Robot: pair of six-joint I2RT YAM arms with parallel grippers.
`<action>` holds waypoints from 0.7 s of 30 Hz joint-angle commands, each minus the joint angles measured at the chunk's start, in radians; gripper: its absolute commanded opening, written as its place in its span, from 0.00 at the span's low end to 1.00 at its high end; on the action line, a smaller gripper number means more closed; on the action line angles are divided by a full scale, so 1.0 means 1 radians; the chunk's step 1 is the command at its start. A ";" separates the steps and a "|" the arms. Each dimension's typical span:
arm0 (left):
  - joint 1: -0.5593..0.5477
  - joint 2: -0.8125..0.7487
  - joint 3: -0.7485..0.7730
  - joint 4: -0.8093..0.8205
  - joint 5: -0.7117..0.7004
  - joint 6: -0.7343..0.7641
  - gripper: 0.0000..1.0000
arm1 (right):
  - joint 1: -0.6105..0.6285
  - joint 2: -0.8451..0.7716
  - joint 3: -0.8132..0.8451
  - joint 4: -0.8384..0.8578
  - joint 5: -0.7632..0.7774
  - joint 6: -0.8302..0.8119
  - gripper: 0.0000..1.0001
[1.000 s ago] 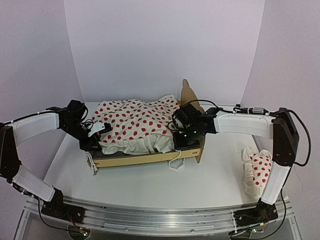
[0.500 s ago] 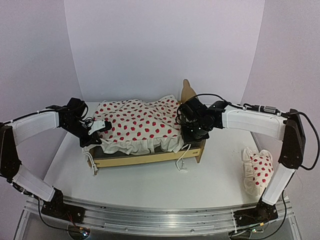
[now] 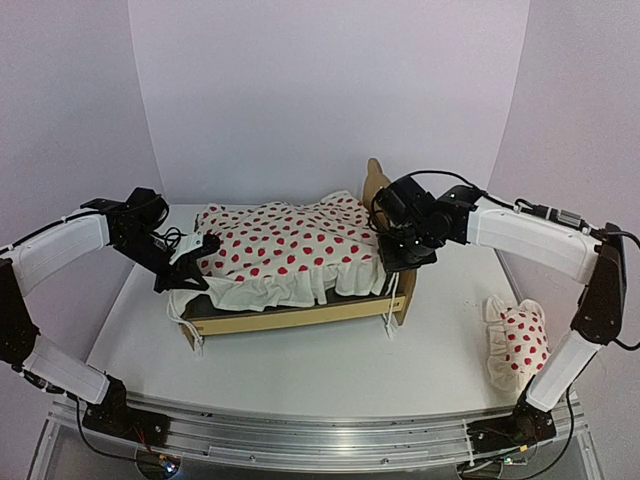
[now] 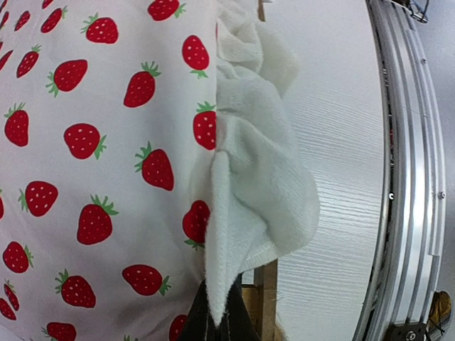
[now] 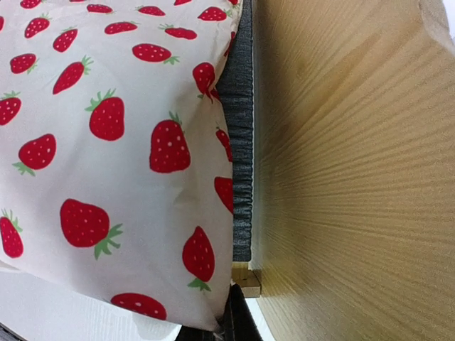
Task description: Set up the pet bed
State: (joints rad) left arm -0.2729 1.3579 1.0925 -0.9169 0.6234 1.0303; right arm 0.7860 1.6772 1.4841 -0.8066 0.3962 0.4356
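The pet bed (image 3: 290, 315) stands mid-table, its wavy headboard (image 3: 377, 188) on the right. A white strawberry-print duvet (image 3: 285, 250) lies stretched over it, its ruffle hanging over the near side. My left gripper (image 3: 207, 243) is at the foot end, shut on the duvet's white ruffle (image 4: 263, 185); the dark fingertips (image 4: 234, 321) pinch a fold of it. My right gripper (image 3: 388, 262) is by the headboard (image 5: 355, 177), shut on the duvet's corner (image 5: 213, 312). The grey fabric base (image 5: 242, 142) shows between the duvet and the headboard.
A small strawberry-print pillow (image 3: 515, 340) lies on the table at the right, beside the right arm's base. A white cord (image 3: 390, 310) hangs off the bed's near right corner. An aluminium rail (image 3: 300, 435) runs along the table's near edge.
The left gripper closed on the duvet's ruffle. The right gripper moved right and back toward the headboard, and the bunched duvet is now pulled out flat along the bed.
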 commanded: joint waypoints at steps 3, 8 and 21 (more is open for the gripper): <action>0.010 -0.023 -0.034 -0.099 0.061 0.091 0.00 | -0.021 -0.012 0.000 -0.068 0.056 0.027 0.00; 0.002 -0.008 -0.080 -0.080 0.059 0.092 0.01 | -0.021 0.005 -0.034 -0.106 0.027 0.073 0.13; -0.003 -0.007 0.023 -0.141 0.130 0.173 0.54 | -0.021 -0.071 0.012 -0.111 -0.167 -0.013 0.36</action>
State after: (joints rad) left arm -0.2756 1.3582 1.0207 -1.0186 0.6798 1.1715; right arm 0.7768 1.6769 1.4647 -0.8878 0.2904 0.4461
